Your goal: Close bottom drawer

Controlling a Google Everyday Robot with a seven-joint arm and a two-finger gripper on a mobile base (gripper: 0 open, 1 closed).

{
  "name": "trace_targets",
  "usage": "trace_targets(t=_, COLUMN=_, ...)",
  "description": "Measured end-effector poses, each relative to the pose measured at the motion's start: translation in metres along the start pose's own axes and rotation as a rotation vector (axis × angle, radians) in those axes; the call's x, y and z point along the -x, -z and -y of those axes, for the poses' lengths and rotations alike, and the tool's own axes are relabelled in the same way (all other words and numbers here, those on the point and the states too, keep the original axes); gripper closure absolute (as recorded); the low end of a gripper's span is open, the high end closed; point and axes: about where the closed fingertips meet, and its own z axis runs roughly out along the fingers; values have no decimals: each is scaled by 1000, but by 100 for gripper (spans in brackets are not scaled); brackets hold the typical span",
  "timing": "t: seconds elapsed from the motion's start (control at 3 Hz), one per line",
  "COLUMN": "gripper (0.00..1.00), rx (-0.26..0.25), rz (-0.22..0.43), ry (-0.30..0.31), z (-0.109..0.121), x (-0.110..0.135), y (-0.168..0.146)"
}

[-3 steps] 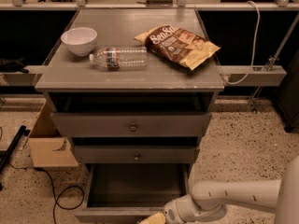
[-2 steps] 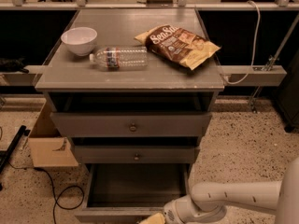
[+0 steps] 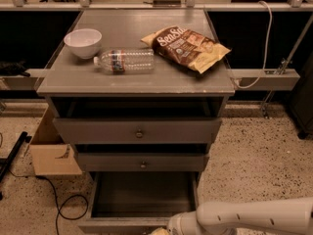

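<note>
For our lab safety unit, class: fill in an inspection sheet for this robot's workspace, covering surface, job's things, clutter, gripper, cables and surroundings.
Surface: grey cabinet top, carrying three loose items.
Job's things: bottom drawer pulled far out, nothing seen inside; middle drawer and top drawer slightly ajar.
Clutter: white bowl upright, water bottle on its side, snack bag.
Gripper: gripper at the picture's lower edge by the bottom drawer's front, mostly cut off, on the white arm from the right.
Cables: black cable looping on the floor, left; white cable hanging at right.
Surroundings: cardboard box on the speckled floor, left of the cabinet.
</note>
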Motion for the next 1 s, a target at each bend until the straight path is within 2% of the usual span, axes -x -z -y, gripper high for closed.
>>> trace_targets(t=0.33, gripper=0, rx=-75, rz=50, ry=31, z=-12, x=-3, y=3)
trace_targets(t=0.67, gripper=0, rx=-148, rz=91, ry=35, z=2, x=4, y=4)
trace_targets(t=1.0, gripper=0, rx=-148, rz=91, ry=35, z=2, x=4, y=4)
